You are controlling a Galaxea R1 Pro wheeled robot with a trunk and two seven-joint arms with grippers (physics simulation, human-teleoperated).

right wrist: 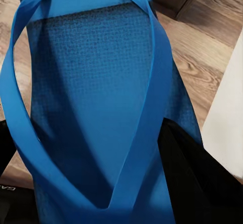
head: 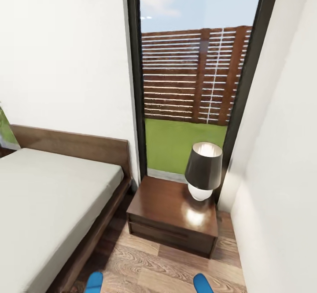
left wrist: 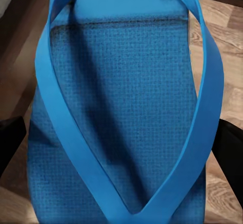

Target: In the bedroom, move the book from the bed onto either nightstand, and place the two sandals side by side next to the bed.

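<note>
Head view: the robot is facing the corner of the bedroom, with the bed [head: 48, 196] at left, the nightstand [head: 169, 216] carrying a lamp [head: 203, 169] in front of the window [head: 193, 77], and wood floor [head: 154, 262] between. Two blue tips are showing at the bottom edge, the left sandal [head: 94, 283] just beside the bed frame and the right sandal [head: 202, 283] below the nightstand's front; they are sitting well apart. No book is lying on the visible mattress or the nightstand top.

Left wrist view: the left sandal [left wrist: 121, 113] is lying straps-up between the dark fingers [left wrist: 229, 153] of the left end effector [left wrist: 121, 158], which is apparently clamping it by its sides, over floor.

Right wrist view: the right sandal [right wrist: 96, 107] is sitting the same way in the right end effector [right wrist: 91, 163], seemingly gripped, one finger [right wrist: 187, 168] dark beside it.

Step judged: placing the pair. To do it well, bring the right sandal toward the left one, keeping toes parallel, lowering both flat onto the floor by the bed frame before letting go, avoiding the nightstand corner.
</note>
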